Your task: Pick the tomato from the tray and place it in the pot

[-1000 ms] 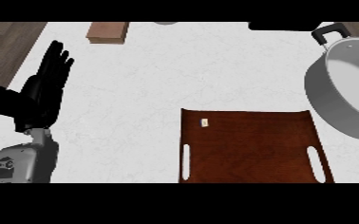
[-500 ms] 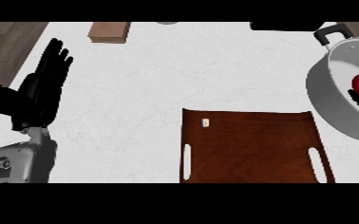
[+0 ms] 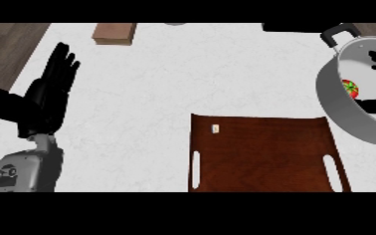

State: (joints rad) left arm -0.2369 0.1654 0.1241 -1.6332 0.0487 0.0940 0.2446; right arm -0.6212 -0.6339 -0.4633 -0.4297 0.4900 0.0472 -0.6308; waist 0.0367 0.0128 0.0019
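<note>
The left hand [image 3: 50, 93] shows at the view's left edge on its grey forearm; it is resting, fingers straight and pointing up, holding nothing and touching nothing but standing over the white counter [image 3: 183, 69]. Of the right hand only dark fingers appear, at the view's right edge.

Far to the right of the left hand, across the whole counter, stands the pot [image 3: 341, 107], a grey metal one cut off by the right edge, with a black handle at its upper rim. Inside it, close to the near wall, lies the tomato [image 3: 350, 88], red with a green stem spot; part of it is hidden by the right hand's dark fingers at the edge.

Between the left hand and the pot, lower and to the hand's right, is the tray [image 3: 264, 152], dark brown with a pale slot near each side. Nothing red lies on it; only a small pale tag [image 3: 215, 128] sits near its upper left corner. The tray's right corner lies just beside the pot's wall.

Above the left hand and slightly to its right, near the counter's far edge, rests a small brown block [image 3: 115, 33].
</note>
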